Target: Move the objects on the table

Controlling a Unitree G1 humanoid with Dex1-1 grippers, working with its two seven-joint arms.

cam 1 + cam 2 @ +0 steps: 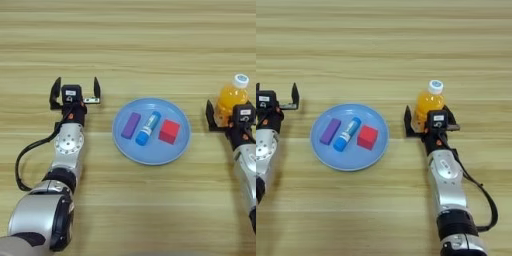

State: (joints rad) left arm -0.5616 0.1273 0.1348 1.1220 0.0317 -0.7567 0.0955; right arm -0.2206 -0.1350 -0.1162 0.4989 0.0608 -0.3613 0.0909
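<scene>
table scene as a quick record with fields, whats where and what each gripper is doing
plate: blue plate, centre of the wooden table
on plate: purple block at left, blue tube in the middle, red cube at right
bottle: orange-drink bottle, upright, right of the plate
left gripper: fingers open, nothing between them, left of the plate
right gripper: fingers either side of the bottle's base; contact unclear

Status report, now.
Left gripper open, idle left of plate. Right gripper open around orange bottle. Nothing blocking.
</scene>
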